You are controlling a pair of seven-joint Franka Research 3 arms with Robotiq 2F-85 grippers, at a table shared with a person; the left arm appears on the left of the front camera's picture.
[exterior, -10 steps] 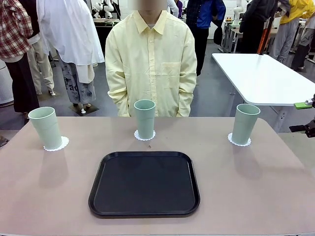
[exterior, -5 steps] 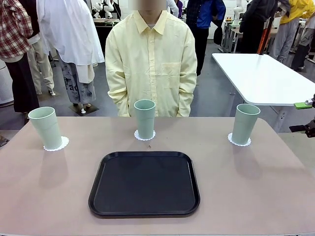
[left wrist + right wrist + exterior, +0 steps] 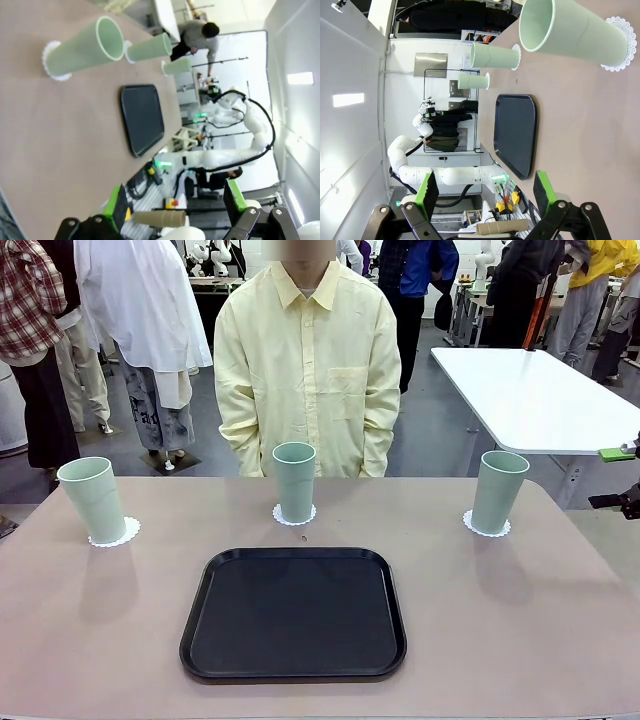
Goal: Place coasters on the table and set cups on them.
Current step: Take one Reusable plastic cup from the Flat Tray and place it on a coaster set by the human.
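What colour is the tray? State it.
Black tray, plain, no pattern; clearest in the front view.

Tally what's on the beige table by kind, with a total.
Mint-green cups: 3 (left, middle, right)
White doily coasters: 3, one under each cup (left, middle, right)
Black tray: 1
Total: 7

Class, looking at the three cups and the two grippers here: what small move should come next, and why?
Probably none beyond keeping both arms back: each cup already stands upright on a coaster on the table, and the left gripper and right gripper are open, holding nothing.
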